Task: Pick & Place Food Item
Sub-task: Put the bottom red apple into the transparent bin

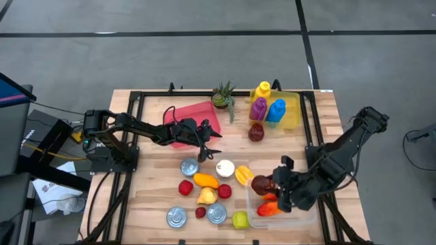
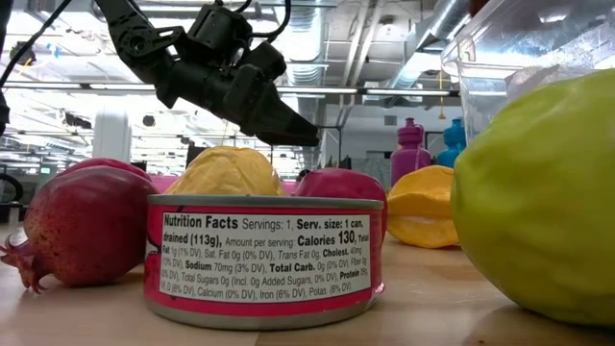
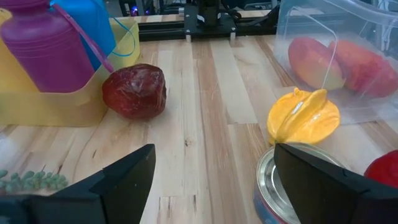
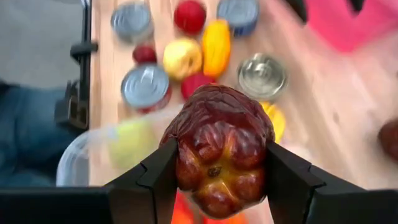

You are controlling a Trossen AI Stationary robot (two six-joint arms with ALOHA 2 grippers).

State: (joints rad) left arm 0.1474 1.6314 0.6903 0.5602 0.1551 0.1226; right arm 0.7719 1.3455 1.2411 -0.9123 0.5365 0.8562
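**Right arm carries a dark red fruit over the clear tub**

Seen from above, a wooden worktop [image 1: 157, 197] holds scattered play food and cans. The right end effector [image 1: 267, 185] is on the right side of the worktop, its two fingers clamped on a wrinkled, dark red fruit [image 4: 217, 147]. The right wrist view shows the fruit squeezed between both fingers and lifted clear of the surface. It hangs at the left edge of a clear plastic tub [image 1: 286, 216] that sits near the front right corner. Orange and red pieces already lie inside the tub.

The left end effector [image 1: 208, 144] hovers above the middle of the worktop, its fingers spread apart and holding nothing. Below and around it lie a tin can [image 1: 189, 167], an orange fruit [image 1: 206, 180] and a yellow star-shaped fruit [image 3: 303, 116]. A second dark red fruit [image 1: 256, 132] rests farther back, just beside a yellow tray [image 1: 293, 112] with coloured bottles.

The step in hand appears to be the carry: the fruit is picked and now needs placing. The next move likely calls for bringing the fruit fully over the tub's opening, lowering it past the rim, then parting the fingers. The thin rim is the thing to avoid, since a nudge could shift the light tub.
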